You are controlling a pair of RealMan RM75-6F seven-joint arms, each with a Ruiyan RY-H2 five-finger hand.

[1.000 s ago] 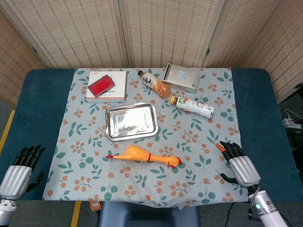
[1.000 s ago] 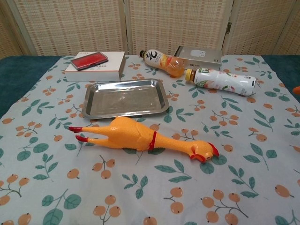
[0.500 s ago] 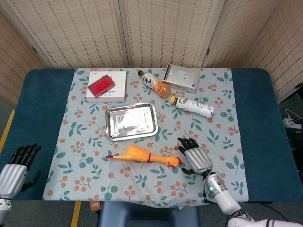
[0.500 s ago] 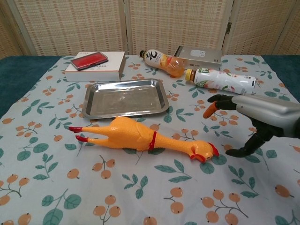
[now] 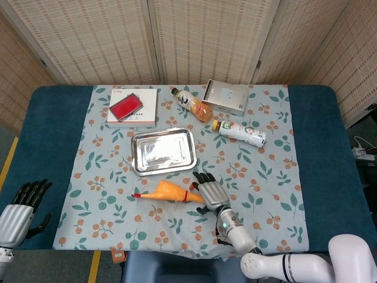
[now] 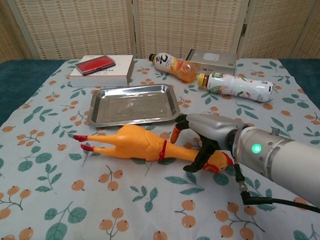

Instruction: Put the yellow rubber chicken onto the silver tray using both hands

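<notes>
One yellow rubber chicken (image 6: 145,146), lying lengthwise on the floral cloth (image 6: 60,190), just in front of the silver tray (image 6: 134,104) and not yet on it; red feet to the left, head to the right.

Right hand (image 6: 205,134): arched over the neck and head end, fingers spread, thumb curled down in front of the neck; not closed on the toy. Likely set there to take the narrow neck as one of two grips. Half a second ago further right, clear of the head; since swung in across the toy.

Left hand (image 5: 20,207): hovering off the cloth at the table's near left corner, fingers apart, holding nothing; well apart from the chicken, little changed. Feet end left free, presumably for this hand.

Beyond the tray: boxed red case (image 6: 98,65), orange-drink bottle (image 6: 172,66), grey box (image 6: 212,57), white bottle (image 6: 239,86); all unmoved.
</notes>
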